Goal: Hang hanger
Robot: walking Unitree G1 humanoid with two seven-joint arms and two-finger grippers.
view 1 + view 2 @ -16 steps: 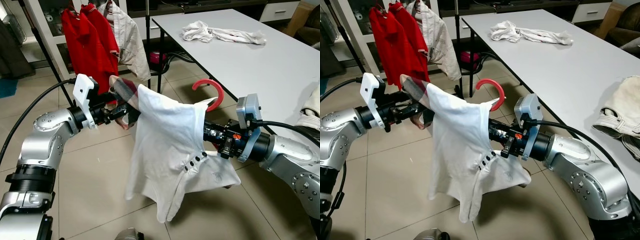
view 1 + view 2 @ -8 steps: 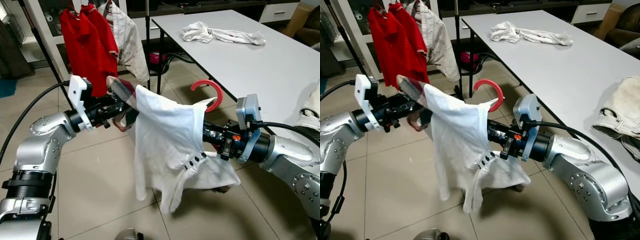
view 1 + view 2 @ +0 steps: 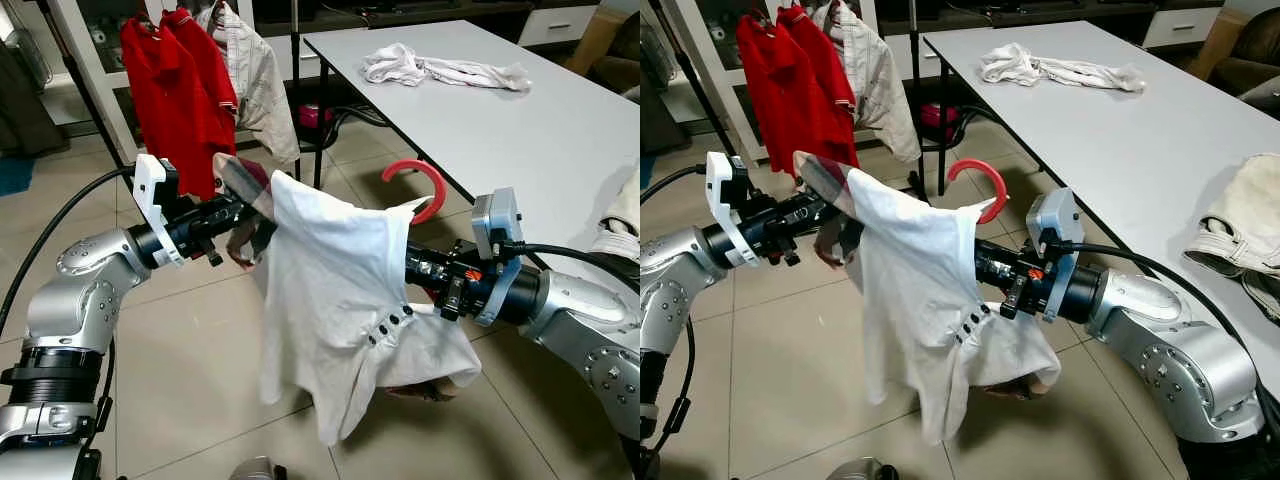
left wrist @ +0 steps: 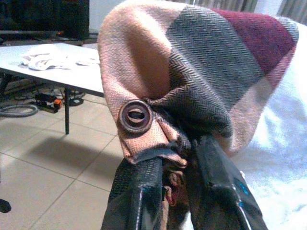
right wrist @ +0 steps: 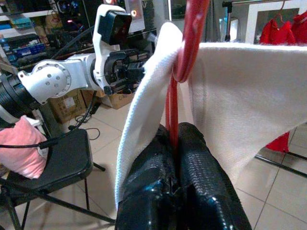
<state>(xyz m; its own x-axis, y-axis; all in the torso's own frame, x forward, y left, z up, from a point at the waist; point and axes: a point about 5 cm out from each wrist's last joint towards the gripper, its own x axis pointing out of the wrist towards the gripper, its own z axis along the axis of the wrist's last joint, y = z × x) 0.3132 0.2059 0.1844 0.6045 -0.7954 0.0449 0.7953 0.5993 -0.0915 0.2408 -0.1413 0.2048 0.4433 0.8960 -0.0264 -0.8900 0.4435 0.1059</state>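
Observation:
A red hanger (image 3: 418,183) carries a white shirt (image 3: 340,300), its hook rising above the collar. My right gripper (image 5: 178,139) is shut on the hanger's red shaft, and in the left eye view the shirt hides its fingertips. My left gripper (image 4: 173,165) is shut on the plaid fabric end (image 3: 243,183) that sticks out of the shirt's left shoulder; a brown button (image 4: 136,115) sits just above the fingers (image 4: 139,191). The shirt hangs between the two arms over the tiled floor.
A clothes rack at the back left holds red shirts (image 3: 180,90) and a beige shirt (image 3: 257,80). The white table (image 3: 540,130) on the right bears a crumpled white garment (image 3: 440,68) and a beige one (image 3: 628,222). A chair (image 5: 72,158) stands behind the left arm.
My left arm has drawn slightly back to the left with the plaid end. The shirt's loose lower part has swung and shifted. The right arm has stayed put.

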